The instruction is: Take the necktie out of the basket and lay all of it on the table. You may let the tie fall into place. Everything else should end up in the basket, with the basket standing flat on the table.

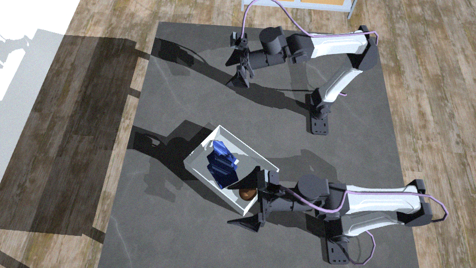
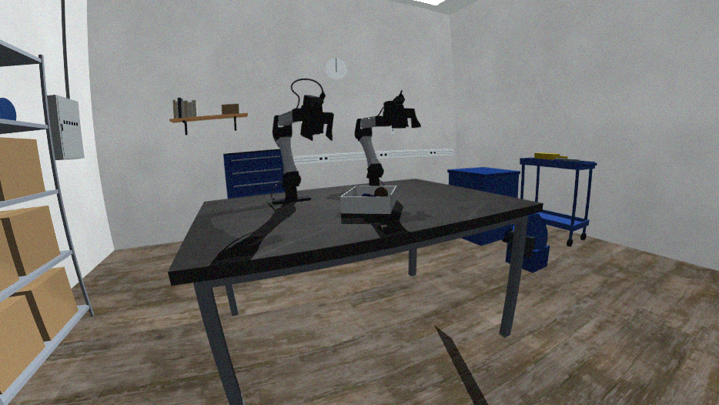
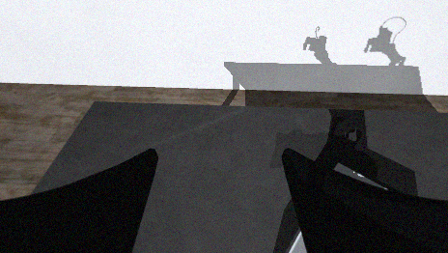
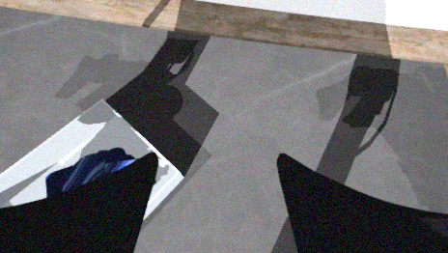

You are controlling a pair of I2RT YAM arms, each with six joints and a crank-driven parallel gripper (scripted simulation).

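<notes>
A white open basket (image 1: pixel 246 149) (image 2: pixel 368 204) (image 4: pixel 53 140) stands on the dark table (image 1: pixel 186 246). A bunched blue striped necktie (image 1: pixel 222 166) (image 4: pixel 97 169) lies inside. A brown rounded object (image 1: pixel 247 194) (image 2: pixel 380 191) is in the basket's near-arm corner, partly hidden by a finger in the top view. My left gripper (image 1: pixel 228 205) (image 3: pixel 219 152) is open and empty, raised beside and partly over that corner. My right gripper (image 1: pixel 227 75) (image 2: pixel 320 138) (image 4: pixel 217 155) is open and empty, high above the table, away from the basket, fingers tilted downward. A small white patch shows at the tie's edge; I cannot tell what it is.
The left arm (image 1: pixel 382 199) crosses the lower right of the top view, the right arm (image 1: pixel 339 45) the upper right. Long arm shadows fall across the table beside the basket. The table's far edge shows in both wrist views. A blue cart (image 2: pixel 558 163) stands beyond the table.
</notes>
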